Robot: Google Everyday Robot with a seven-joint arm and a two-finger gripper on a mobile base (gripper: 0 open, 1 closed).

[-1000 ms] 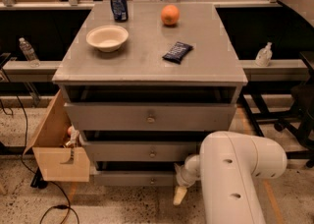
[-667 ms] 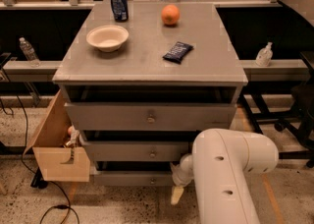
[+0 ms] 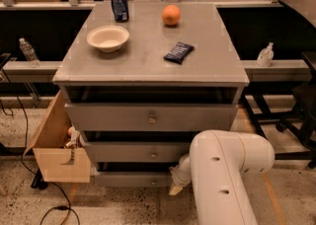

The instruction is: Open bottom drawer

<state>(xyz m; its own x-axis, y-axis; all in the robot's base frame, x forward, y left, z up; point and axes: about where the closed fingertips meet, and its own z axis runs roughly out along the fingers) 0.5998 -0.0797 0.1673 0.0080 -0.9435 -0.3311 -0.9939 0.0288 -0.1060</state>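
speckled floor surrounds a grey cabinet (image 3: 148,66) whose top carries a soda can (image 3: 119,4), an orange (image 3: 171,15), a white bowl (image 3: 107,38) and a dark packet (image 3: 178,52). the bottom drawer (image 3: 123,179) sits lowest, its front just above the floor, with its small knob (image 3: 155,182) at the centre. the gripper (image 3: 177,183) hangs just right of that knob, low against the drawer front, below the bulky white arm (image 3: 222,179); it is parted; whether it is closing cannot be told. an open box (image 3: 59,165) stands at the cabinet's left.
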